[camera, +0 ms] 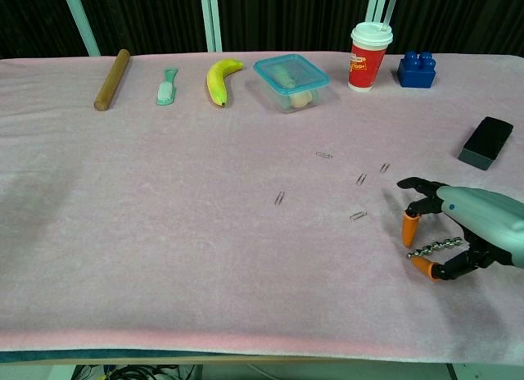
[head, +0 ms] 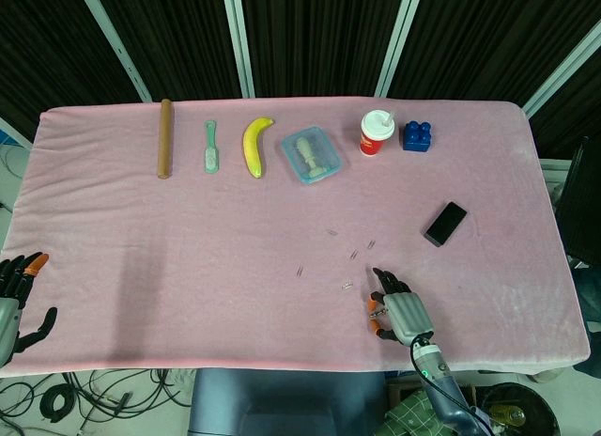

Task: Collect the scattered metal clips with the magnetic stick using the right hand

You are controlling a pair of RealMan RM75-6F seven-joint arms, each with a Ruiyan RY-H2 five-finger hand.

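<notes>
Left robot hand (head: 17, 304) idle at near-left counter edge, fingers apart, holding nothing. Five metal clips (camera: 280, 198) scattered mid-counter on pink cloth (camera: 164, 232), stretching rightward toward right robot hand (camera: 458, 232). Right robot hand low over near-right counter (head: 526, 342), fingers open on either side of short silvery magnetic stick (camera: 434, 249); no clips clinging yet. Risks: stick slipping from light pinch; fingertips dragging cloth, scattering clips; sweep passing too high, leaving farthest-left clip behind.
</notes>
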